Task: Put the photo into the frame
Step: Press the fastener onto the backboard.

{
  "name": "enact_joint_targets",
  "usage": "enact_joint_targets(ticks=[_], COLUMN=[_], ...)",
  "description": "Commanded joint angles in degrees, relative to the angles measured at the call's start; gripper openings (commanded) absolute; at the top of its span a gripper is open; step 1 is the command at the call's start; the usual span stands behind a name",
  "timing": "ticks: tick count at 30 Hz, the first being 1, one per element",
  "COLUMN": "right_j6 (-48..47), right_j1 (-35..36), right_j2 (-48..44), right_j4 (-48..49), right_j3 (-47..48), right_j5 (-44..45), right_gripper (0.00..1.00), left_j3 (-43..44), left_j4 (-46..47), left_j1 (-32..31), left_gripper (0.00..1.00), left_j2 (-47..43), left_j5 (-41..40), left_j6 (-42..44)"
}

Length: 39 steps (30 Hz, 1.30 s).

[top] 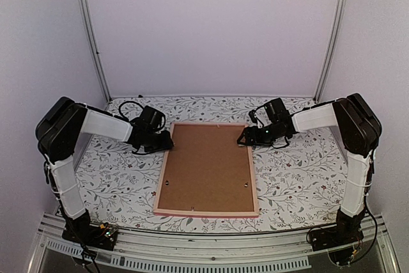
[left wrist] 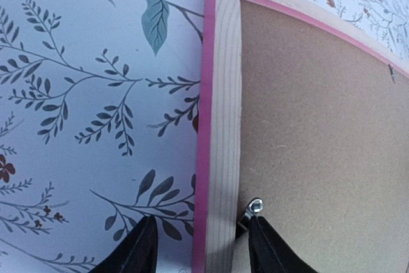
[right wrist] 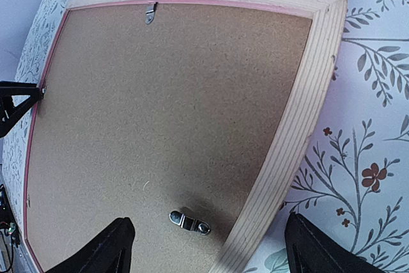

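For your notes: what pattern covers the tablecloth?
Grey-green leafy sprigs, red flowers on white tablecloth; clearest in left wrist view.

No text, label, brand or number can be read in any view. The pink frame (top: pixel 206 211), lying back-up between the fingers, shows bare wood around a plain brown backing board (top: pixel 206 167). The tablecloth (top: pixel 115 177) outside the fingers carries only a printed pattern of leaves and flowers.
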Motion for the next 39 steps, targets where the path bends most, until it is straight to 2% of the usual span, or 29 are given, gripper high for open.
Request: enact_joint_targets(ticks=[1, 5, 13, 17, 22, 29, 39], right_j6=[0.20, 0.13, -0.05, -0.04, 0.24, 0.38, -0.32], right_j1=[0.12, 0.13, 0.11, 0.12, 0.14, 0.11, 0.11], right_j2=[2.97, 3.17, 3.10, 2.79, 2.13, 1.92, 2.88], right_j4=[-5.13, -4.77, -4.47, -4.09, -3.38, -2.89, -2.39], right_j3=[-2.67, -2.77, -3.09, -3.53, -3.83, -3.03, -2.97], right_j5=[0.18, 0.16, 0.26, 0.01, -0.51, -1.63, -2.20], right_gripper=[0.85, 0.85, 0.85, 0.84, 0.82, 0.80, 0.80], left_j3=[-0.84, -0.12, 4.87, 6.46, 7.78, 9.25, 9.43], left_j4=[1.58, 1.16, -5.01, -8.66, -12.70, -15.15, -15.87], left_j1=[0.84, 0.89, 1.92, 3.06, 4.24, 4.46, 3.64], left_gripper=[0.59, 0.69, 0.70, 0.67, 0.56, 0.47, 0.47], left_j2=[-1.39, -3.22, -0.36, 0.36, 1.52, 3.36, 3.95], left_j5=[-1.07, -0.05, 3.39, 5.11, 8.09, 7.08, 7.45], left_j6=[-1.16, 0.58, 9.36, 12.41, 15.27, 15.56, 14.23])
